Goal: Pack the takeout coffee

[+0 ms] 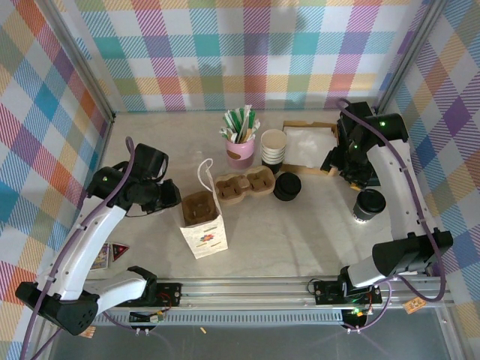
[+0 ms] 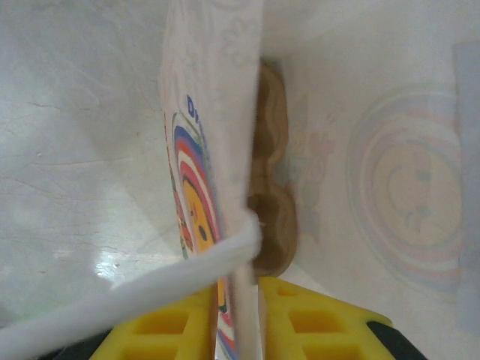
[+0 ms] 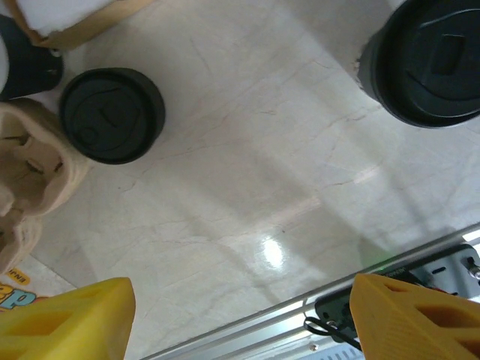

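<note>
The takeout coffee (image 1: pixel 369 204), a paper cup under a black lid, stands at the right of the table; in the right wrist view the takeout coffee (image 3: pixel 435 60) sits at the top right. My right gripper (image 1: pixel 335 163) hangs open over bare tabletop, up and left of the cup, and my right gripper (image 3: pixel 240 322) has nothing between its yellow fingers. A white printed paper bag (image 1: pixel 204 225) stands left of centre with a brown cup carrier (image 1: pixel 199 208) inside. My left gripper (image 2: pixel 240 319) is part open around the bag's (image 2: pixel 214 135) left wall, beside its white handle (image 2: pixel 142 292).
A second brown carrier (image 1: pixel 244 185) lies beside the bag, with a low stack of black lids (image 1: pixel 287 186) to its right. Behind them stand lidless cream cups (image 1: pixel 274 146), a pink cup of straws (image 1: pixel 241 139) and a napkin tray (image 1: pixel 307 142). A metal rail (image 1: pixel 255 285) runs along the near edge.
</note>
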Robot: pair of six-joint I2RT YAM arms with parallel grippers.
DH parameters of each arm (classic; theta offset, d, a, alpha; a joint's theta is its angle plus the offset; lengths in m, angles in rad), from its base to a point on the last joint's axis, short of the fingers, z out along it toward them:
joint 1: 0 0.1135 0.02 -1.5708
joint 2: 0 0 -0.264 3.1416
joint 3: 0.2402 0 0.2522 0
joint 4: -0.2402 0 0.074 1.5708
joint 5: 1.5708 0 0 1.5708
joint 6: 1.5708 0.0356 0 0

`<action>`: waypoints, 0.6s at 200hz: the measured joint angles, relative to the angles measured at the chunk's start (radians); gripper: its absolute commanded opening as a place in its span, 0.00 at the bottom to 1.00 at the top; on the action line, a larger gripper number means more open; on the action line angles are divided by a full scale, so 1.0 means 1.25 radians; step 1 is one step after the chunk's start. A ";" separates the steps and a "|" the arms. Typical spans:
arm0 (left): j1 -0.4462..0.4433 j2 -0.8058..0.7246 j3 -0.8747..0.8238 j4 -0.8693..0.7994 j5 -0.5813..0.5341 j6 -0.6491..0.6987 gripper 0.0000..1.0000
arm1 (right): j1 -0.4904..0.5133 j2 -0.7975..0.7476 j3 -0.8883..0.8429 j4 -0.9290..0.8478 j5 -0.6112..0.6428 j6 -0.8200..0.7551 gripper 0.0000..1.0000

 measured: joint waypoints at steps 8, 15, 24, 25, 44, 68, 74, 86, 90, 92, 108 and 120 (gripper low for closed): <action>0.001 0.000 0.008 -0.006 0.005 0.017 0.35 | -0.004 0.006 0.000 0.001 0.002 -0.002 0.76; 0.003 -0.001 0.015 -0.013 0.009 0.027 0.39 | -0.006 0.010 0.000 0.004 0.004 -0.004 0.76; 0.005 -0.002 0.024 -0.024 0.012 0.033 0.42 | -0.012 0.013 -0.001 0.011 0.009 -0.004 0.76; 0.005 -0.002 0.025 -0.025 0.012 0.034 0.43 | -0.012 0.013 -0.002 0.012 0.009 -0.005 0.76; 0.010 -0.008 0.035 -0.041 0.027 0.053 0.45 | -0.024 0.008 -0.021 0.035 0.015 -0.010 0.77; 0.012 -0.010 0.056 -0.074 0.037 0.061 0.45 | -0.067 -0.008 -0.054 0.048 0.016 -0.018 0.79; 0.013 -0.008 0.066 -0.084 0.037 0.063 0.45 | -0.087 -0.013 -0.063 0.048 0.018 -0.018 0.79; 0.016 0.000 0.086 -0.101 0.038 0.066 0.46 | -0.135 -0.027 -0.085 0.049 0.022 -0.018 0.79; 0.017 0.003 0.092 -0.106 0.039 0.068 0.45 | -0.150 -0.032 -0.092 0.051 0.021 -0.018 0.79; 0.018 0.006 0.096 -0.108 0.040 0.069 0.45 | -0.161 -0.036 -0.098 0.051 0.021 -0.018 0.79; 0.023 0.033 0.125 -0.121 0.044 0.069 0.44 | -0.215 -0.050 -0.115 0.051 0.022 -0.018 0.80; 0.025 0.057 0.142 -0.127 0.048 0.071 0.44 | -0.247 -0.051 -0.115 0.054 0.024 -0.018 0.82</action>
